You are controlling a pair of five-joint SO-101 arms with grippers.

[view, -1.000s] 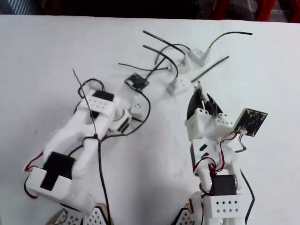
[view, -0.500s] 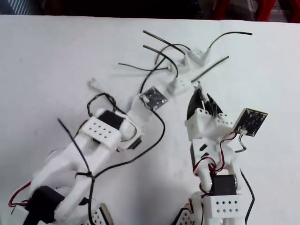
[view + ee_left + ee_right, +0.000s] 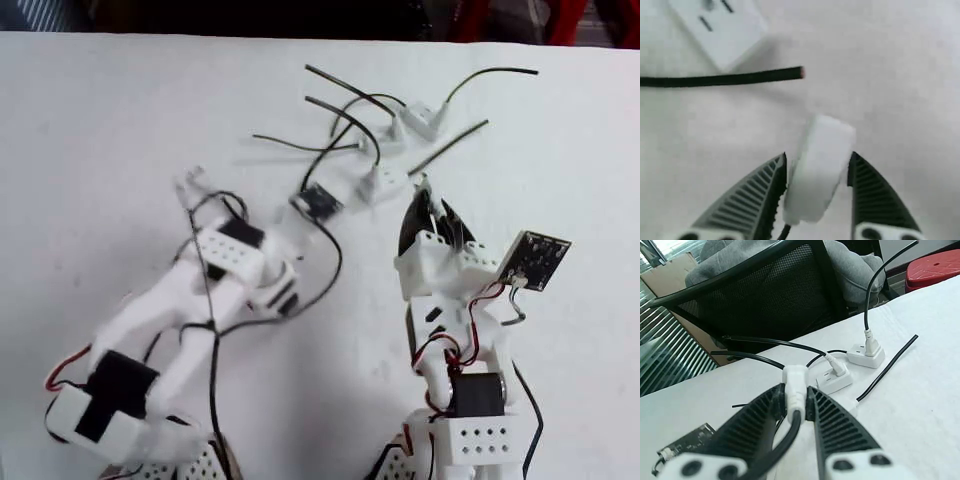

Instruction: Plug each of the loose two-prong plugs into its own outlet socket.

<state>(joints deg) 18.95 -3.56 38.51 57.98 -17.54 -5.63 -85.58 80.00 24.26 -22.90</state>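
**How many of each**

There are two grippers: the left gripper (image 3: 817, 156) and the right gripper (image 3: 795, 389).

There are five plugs. The left plug (image 3: 822, 135) and the right plug (image 3: 794, 374) are each held by a gripper. The near plug, the middle plug and the far plug (image 3: 871, 346) each sit in a socket.

There are four white outlet sockets: the near socket (image 3: 383, 183), the middle socket (image 3: 388, 142), the far socket (image 3: 425, 122) and the socket by the left gripper.

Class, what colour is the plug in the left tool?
White; the plug shows best in the left wrist view.

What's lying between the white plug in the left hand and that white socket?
A black wire lies between the plug and the socket, seen in the left wrist view.
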